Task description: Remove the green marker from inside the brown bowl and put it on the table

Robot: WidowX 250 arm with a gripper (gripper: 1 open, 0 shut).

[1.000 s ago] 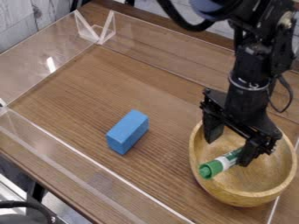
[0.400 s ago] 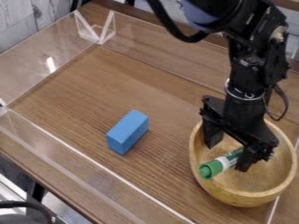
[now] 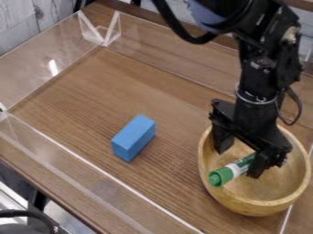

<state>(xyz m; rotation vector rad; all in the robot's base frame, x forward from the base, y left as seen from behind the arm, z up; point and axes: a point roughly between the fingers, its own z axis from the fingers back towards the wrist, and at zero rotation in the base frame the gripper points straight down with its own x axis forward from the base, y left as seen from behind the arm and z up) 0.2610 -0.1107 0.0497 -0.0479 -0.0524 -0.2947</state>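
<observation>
1. Across the whole view runs the desk (image 3: 110, 87), a brown wood-grain top whose grain lines run diagonally from upper left toward lower right.
2. Low clear plastic walls (image 3: 49, 66) stand along its edges, catching pale glare; at the far corner two panels meet in a small upright V.
3. Beyond the far wall a lighter surface shows at upper left, and a darker wooden band crosses the top of the view.
4. At the lower left corner, past the desk's edge, there is a grey floor and part of a dark object, too cut off to identify.
5. Near the middle of the desk lies a blue block (image 3: 134, 137), flat on the wood and well apart from everything else.
6. At the right side sits the brown bowl (image 3: 294, 192), wide and shallow, upright on the desk.
7. The green marker (image 3: 232, 171) lies inside the bowl, on its left inner slope, with the green cap toward the rim.
8. The black claw (image 3: 244, 154) points down into the bowl with its jaws spread wide, straddling the marker and gripping nothing.
</observation>
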